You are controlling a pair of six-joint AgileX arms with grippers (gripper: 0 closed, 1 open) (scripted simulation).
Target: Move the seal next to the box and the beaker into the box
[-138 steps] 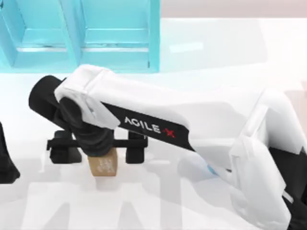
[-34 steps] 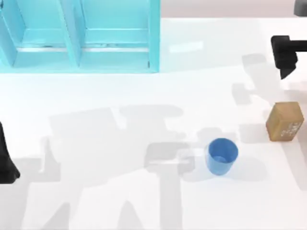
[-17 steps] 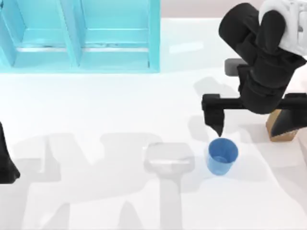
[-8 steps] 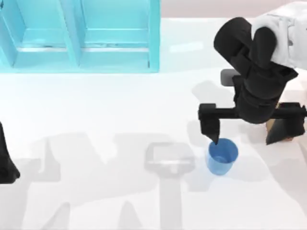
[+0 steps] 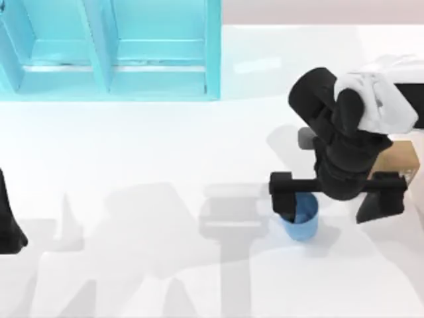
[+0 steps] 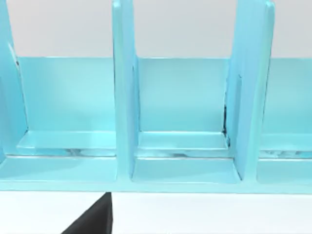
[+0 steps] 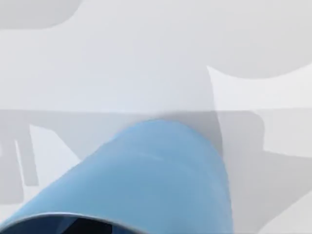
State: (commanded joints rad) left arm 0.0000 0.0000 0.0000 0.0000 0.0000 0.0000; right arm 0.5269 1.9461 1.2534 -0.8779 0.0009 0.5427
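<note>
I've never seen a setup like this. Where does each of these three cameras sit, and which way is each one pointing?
Top view: above the table, looking down; right gripper straddles the beaker, seal behind the arm, left arm parked at the left edge.
Left wrist view: on the left arm, facing the box; a dark piece of its gripper shows.
Right wrist view: on the right arm, close on the beaker.
Shared: top and left wrist see the box; top and right wrist, the beaker.

Box [image 6: 183,170]: light blue, open-fronted, standing on white table [image 6: 219,214]. Upright dividers [image 6: 124,97] split it into compartments; one full compartment at centre, partial ones toward 9 and 3 o'clock. Back wall and floor same blue, floor glossy. Plain pale wall [image 6: 185,27] behind, 12 o'clock. Black part [image 6: 92,220] at 7 o'clock, identity unclear.
</note>
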